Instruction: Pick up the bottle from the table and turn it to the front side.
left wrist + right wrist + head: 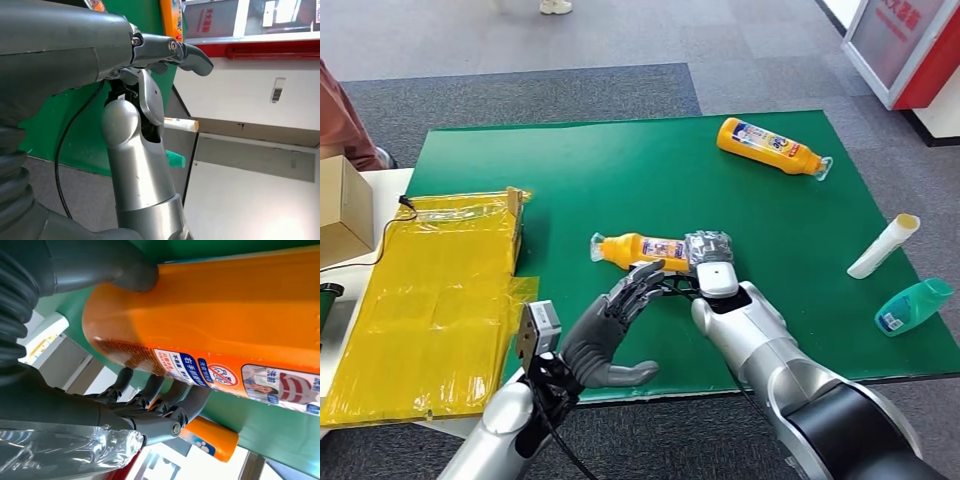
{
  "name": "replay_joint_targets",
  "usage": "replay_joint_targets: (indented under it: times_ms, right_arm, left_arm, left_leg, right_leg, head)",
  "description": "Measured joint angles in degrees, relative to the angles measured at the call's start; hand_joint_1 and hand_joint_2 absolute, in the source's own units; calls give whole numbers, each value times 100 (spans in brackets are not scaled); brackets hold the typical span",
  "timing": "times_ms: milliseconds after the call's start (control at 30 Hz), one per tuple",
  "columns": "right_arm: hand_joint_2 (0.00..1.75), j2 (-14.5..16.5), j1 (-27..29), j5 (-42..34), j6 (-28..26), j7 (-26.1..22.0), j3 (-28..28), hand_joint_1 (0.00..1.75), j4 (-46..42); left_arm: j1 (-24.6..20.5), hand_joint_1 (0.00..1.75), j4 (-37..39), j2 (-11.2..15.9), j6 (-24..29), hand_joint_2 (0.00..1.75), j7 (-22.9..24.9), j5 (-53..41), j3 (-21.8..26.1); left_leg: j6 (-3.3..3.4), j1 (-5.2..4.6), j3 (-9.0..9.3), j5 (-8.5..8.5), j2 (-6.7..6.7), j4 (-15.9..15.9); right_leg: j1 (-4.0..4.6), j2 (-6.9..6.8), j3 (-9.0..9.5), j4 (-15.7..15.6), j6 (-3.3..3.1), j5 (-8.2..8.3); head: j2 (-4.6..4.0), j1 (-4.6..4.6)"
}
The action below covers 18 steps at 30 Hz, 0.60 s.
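Your target, the orange bottle [641,249], lies on its side near the middle of the green mat [637,170], with its long axis running left to right across your head view. Its clear cap points toward the yellow plastic bag [433,300], and its base end sits under your right hand [709,262]. The printed label shows on the upper side of the bottle.

Your right hand has hold of that base end: in the right wrist view the thumb presses one side of the orange bottle [234,315] while the dark fingers [158,395] curl around the other. The bottle looks to be resting on the mat or just above it; you cannot tell which.

Your left hand [610,335] holds nothing. It hangs over the mat's near edge, fingers spread and stretched toward the bottle's middle, with the fingertips well above it.

A second orange bottle [770,147] lies on its side at the far right of the mat, cap pointing right. Near the right edge stand a white tube [882,246] and a teal bottle [913,306], both upright. A cardboard box [343,208] sits at the left, beyond the yellow bag.
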Motion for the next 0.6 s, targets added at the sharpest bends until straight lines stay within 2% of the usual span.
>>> replay_joint_targets:
  times_ms: [367,600]
  right_arm:
    - [175,21,-57,-34,-44,-138,-7,175,38]
    - [175,21,-105,-565,-198,-494,-288,175,37]
  left_arm:
    - [-3,0,14,4,15,175,-5,28,-9]
    - [-3,0,14,20,31,175,-6,59,-8]
  left_leg:
    - [0,0,1,0,0,0]
    - [0,0,2,1,0,0]
  right_leg:
    - [0,0,2,0,0,1]
    - [0,0,3,0,0,1]
  head:
    - [0,0]
    - [0,0]
